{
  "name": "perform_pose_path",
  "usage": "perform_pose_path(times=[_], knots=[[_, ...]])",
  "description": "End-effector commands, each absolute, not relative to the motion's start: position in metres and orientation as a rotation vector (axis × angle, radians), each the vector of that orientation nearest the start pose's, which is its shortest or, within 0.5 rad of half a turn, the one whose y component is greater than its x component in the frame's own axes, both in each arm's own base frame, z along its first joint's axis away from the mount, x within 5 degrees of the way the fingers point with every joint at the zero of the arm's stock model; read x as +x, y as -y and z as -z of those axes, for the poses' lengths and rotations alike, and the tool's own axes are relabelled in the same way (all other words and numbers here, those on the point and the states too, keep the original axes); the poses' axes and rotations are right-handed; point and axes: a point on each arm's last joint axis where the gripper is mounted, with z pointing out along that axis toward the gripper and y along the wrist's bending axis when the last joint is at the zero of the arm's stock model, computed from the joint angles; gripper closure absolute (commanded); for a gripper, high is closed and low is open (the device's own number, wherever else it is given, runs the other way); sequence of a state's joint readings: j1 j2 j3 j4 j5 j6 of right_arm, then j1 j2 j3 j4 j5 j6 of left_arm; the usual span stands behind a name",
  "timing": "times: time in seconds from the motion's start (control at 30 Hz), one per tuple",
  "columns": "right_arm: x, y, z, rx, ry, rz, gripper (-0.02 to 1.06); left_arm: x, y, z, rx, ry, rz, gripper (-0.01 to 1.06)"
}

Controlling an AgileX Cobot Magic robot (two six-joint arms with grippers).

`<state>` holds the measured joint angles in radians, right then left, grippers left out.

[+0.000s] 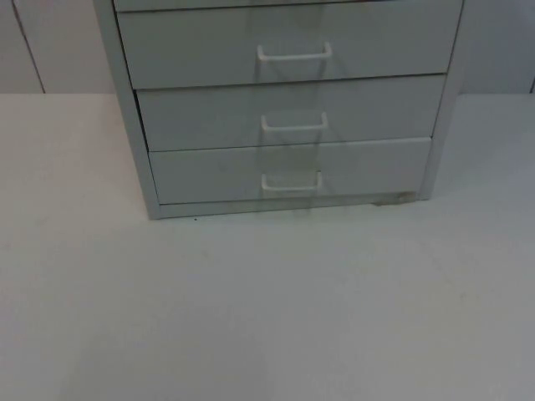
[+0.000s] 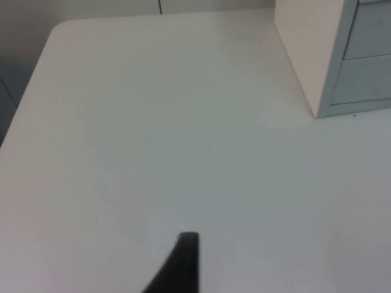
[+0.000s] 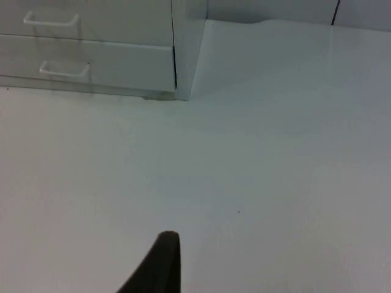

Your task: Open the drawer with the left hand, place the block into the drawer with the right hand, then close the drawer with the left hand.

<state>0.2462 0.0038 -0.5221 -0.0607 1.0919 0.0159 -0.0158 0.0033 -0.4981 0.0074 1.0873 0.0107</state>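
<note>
Item: grey drawer cabinet (image 1: 284, 109), at least four drawers, all shut, each with a white handle; lowest handle (image 1: 291, 184). We see it standing on the white tabletop (image 1: 267, 309).

Left gripper (image 2: 183, 262): over bare tabletop, the cabinet's side well ahead of its fingers and off to one side. Whether those fingers are spread or closed, we cannot tell.

Right gripper (image 3: 160, 262): waiting, the cabinet's front corner far ahead of its fingers; finger state likewise not discernible.

Block: not located by us.

Risks, as we judge: the left fingers could slip off a thin handle, or tug the light cabinet forward instead of opening the drawer.
</note>
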Motion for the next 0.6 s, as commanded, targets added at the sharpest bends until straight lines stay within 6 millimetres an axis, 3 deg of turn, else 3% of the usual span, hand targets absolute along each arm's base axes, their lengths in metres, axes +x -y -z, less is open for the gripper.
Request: perform_pose_path(times=[0.0,0.57], knots=[[-0.006,0.0069,-0.28,-0.235,-2.034,-0.082,-0.01,-0.0048,-0.0012,-0.2746,0.017,-2.064,-0.014,0.0],[-0.006,0.0067,-0.2801,-0.235,-2.032,-0.085,-0.01,-0.0048,-0.0009,-0.2745,0.017,-2.064,-0.009,0.0]])
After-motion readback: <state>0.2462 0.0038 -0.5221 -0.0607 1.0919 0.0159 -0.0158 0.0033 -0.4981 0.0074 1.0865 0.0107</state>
